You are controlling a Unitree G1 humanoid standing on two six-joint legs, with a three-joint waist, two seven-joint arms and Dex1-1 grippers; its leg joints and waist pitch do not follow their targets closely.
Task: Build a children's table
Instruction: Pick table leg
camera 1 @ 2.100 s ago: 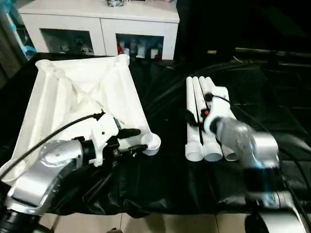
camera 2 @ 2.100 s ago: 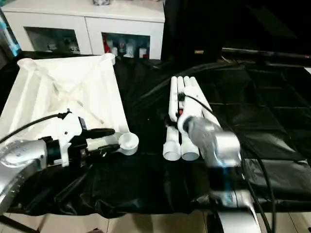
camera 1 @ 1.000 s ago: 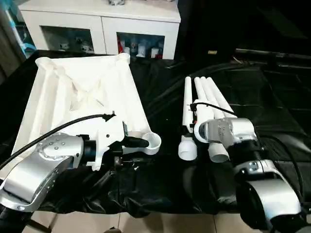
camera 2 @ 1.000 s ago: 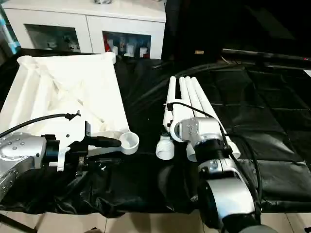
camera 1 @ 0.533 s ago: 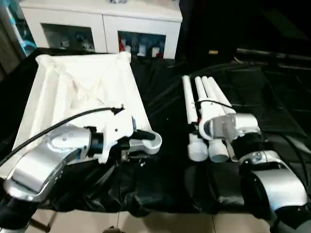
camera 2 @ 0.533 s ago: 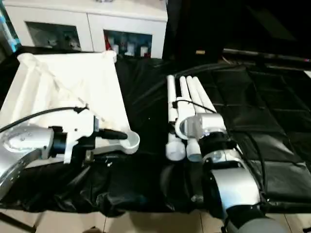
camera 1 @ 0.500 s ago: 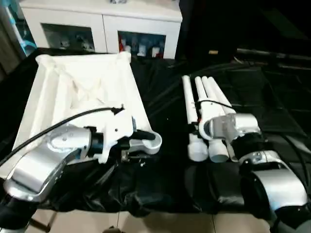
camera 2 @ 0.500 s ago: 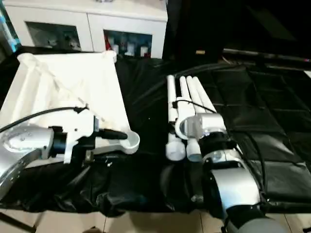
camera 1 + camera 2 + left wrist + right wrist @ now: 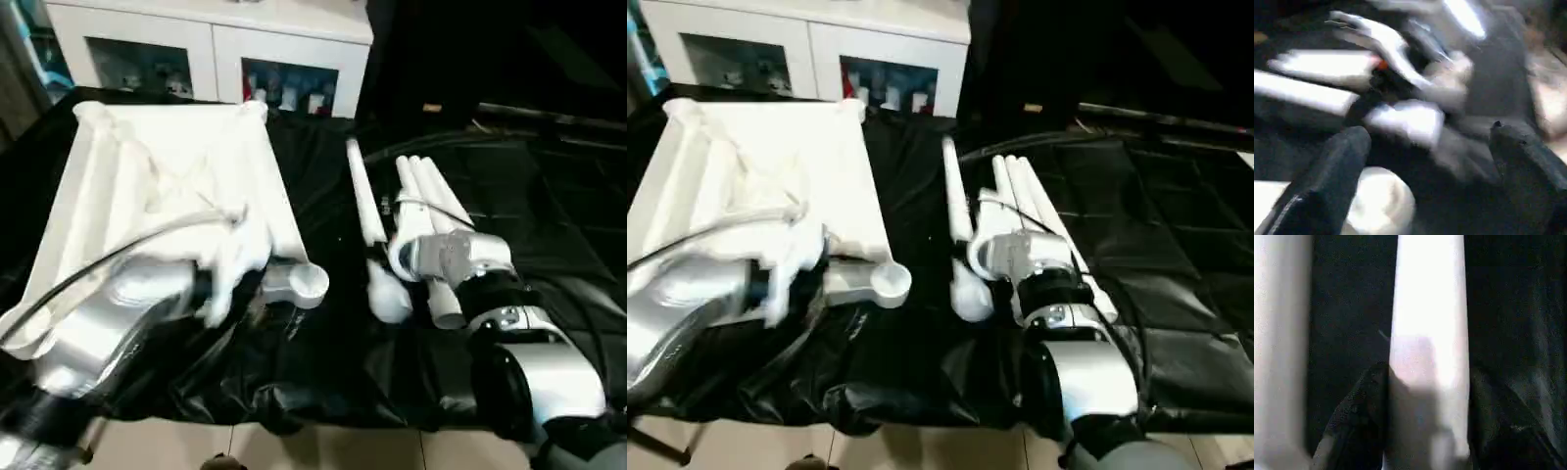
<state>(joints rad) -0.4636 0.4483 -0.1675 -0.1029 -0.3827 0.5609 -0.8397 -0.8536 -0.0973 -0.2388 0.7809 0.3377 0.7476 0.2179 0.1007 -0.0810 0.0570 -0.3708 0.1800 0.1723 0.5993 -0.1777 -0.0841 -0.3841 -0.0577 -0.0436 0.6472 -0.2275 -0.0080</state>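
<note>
The children's table lies in parts on the black cloth. Its white top (image 9: pixel 147 166) is upside down at the left, ribs up, with a round corner socket (image 9: pixel 306 282) at its near right corner. My left gripper (image 9: pixel 1425 132) is open, its fingers (image 9: pixel 1327 181) wide apart just beside that socket (image 9: pixel 1378 196). My right gripper (image 9: pixel 1425 372) is shut on one white leg (image 9: pixel 364 211), which sits between both black fingers (image 9: pixel 1359 416). That leg is angled away from the other legs (image 9: pixel 431 196), which lie side by side to its right.
A white cabinet (image 9: pixel 206 29) with glass doors stands behind the black-draped work table (image 9: pixel 549 196). A dark cable (image 9: pixel 451 145) runs over the cloth behind the legs. The table's front edge lies close below my forearms, with pale floor (image 9: pixel 294 446) beyond it.
My right gripper has closed on the leftmost leg and pulled it out of the row, slanting it to the left. My left gripper has opened wider while the left arm moves by the socket.
</note>
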